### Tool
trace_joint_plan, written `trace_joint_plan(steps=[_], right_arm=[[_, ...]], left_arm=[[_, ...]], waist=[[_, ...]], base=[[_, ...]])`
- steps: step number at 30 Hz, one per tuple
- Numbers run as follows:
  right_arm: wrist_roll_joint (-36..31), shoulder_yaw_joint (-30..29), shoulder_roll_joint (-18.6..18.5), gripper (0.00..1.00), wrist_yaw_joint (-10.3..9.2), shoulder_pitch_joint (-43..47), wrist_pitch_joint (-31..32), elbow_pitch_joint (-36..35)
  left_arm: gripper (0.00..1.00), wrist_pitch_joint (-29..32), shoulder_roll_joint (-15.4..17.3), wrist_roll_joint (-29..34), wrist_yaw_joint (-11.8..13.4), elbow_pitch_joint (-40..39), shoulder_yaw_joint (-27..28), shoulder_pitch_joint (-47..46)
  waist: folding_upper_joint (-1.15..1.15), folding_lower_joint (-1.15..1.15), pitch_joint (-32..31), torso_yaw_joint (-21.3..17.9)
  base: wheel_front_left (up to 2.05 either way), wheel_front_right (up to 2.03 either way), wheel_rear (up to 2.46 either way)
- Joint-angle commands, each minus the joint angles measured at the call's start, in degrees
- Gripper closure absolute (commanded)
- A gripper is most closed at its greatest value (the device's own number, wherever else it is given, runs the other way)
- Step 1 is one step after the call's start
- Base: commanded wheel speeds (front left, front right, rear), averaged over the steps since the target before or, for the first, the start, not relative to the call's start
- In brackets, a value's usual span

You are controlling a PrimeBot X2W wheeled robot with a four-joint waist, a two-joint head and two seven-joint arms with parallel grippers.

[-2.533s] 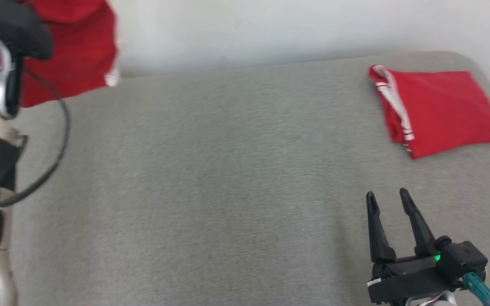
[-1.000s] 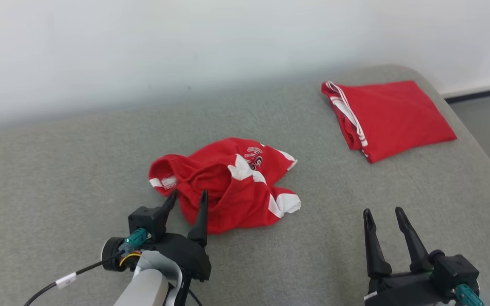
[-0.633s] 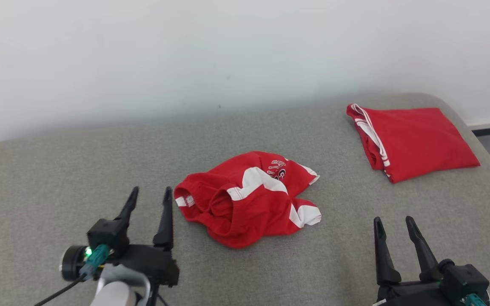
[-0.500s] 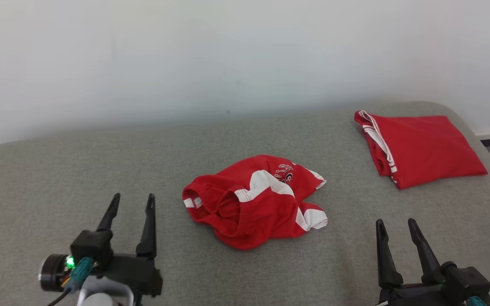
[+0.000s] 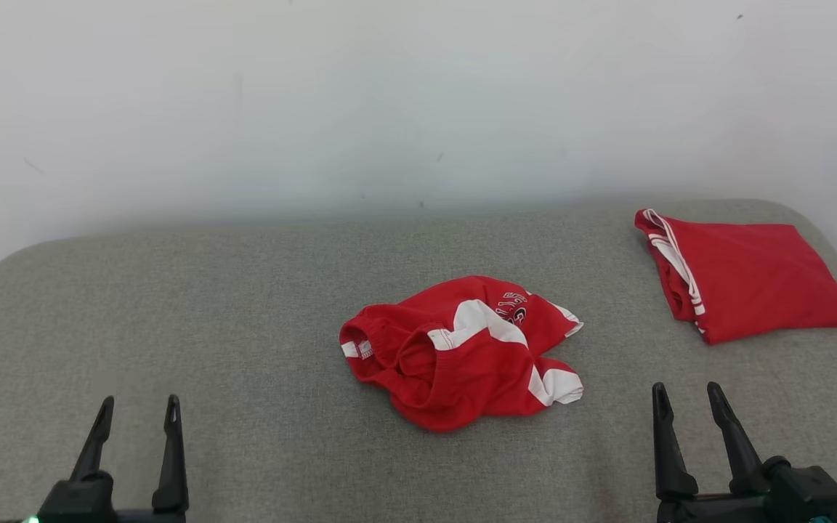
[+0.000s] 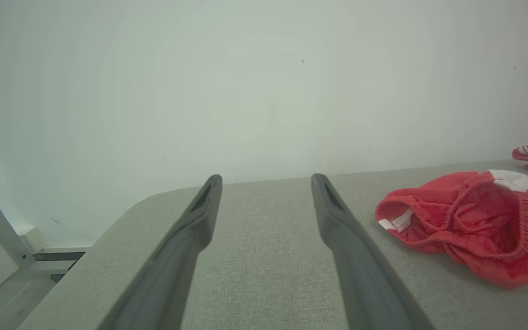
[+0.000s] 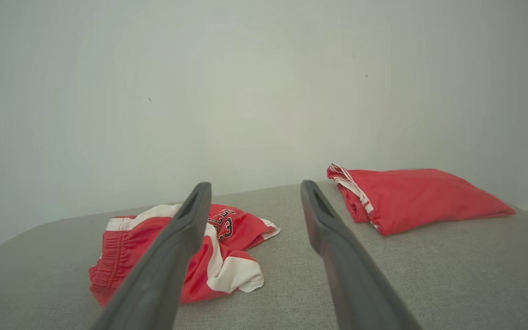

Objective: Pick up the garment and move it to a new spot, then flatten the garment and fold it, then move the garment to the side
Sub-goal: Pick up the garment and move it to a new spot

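- Head view: a crumpled garment (image 5: 462, 352), red shorts with white panels, lies bunched in the middle of a grey padded surface (image 5: 244, 327). The left gripper (image 5: 139, 399) is at the near left and the right gripper (image 5: 686, 386) at the near right. Both have their fingers apart and hold nothing, and both are well apart from the cloth. A folded garment (image 5: 745, 280), also red, lies at the far right. We judge the two reds easy to confuse, so a reach too far right could take the wrong piece.
- Left wrist view: the left gripper (image 6: 266, 178) points over bare surface with its fingers spread. The crumpled garment (image 6: 470, 229) sits to the right, with its gathered waistband (image 6: 433, 215) facing us. We think a pinch there may catch a single layer, which would leave the shorts hanging twisted and hard to flatten.
- Right wrist view: the right gripper (image 7: 255, 184) has its fingers apart. The crumpled garment (image 7: 232, 229) is on the left and the folded garment (image 7: 410, 192) on the far right. We judge that spreading the shorts rightwards could nudge the folded piece.
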Motion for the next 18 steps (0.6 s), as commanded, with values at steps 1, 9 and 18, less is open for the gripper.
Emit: trace_joint_plan(steps=[1, 9, 18], right_arm=[[0.4, -0.3, 0.0, 0.0, -0.13, 0.7, 0.0, -0.1], [0.9, -0.8, 0.2, 0.0, -0.13, 2.0, 0.0, 0.2], [1.0, -1.0, 0.4, 0.0, -0.13, 2.6, 0.0, 0.7]], left_arm=[[0.0, -0.2, 0.3, 0.6, -0.1, -1.0, 0.5, 1.8], [0.0, -0.2, -2.4, 2.8, -1.9, -5.9, 4.1, 7.6], [0.0, -0.2, -5.4, 5.1, -5.0, -6.1, 7.2, 10.3]], waist=[[0.0, 0.01, 0.0, 0.3], [0.0, 0.01, -0.1, 1.1], [0.0, 0.01, -0.4, 1.0]], base=[[0.0, 0.0, 0.0], [0.0, 0.0, 0.0], [0.0, 0.0, 0.0]])
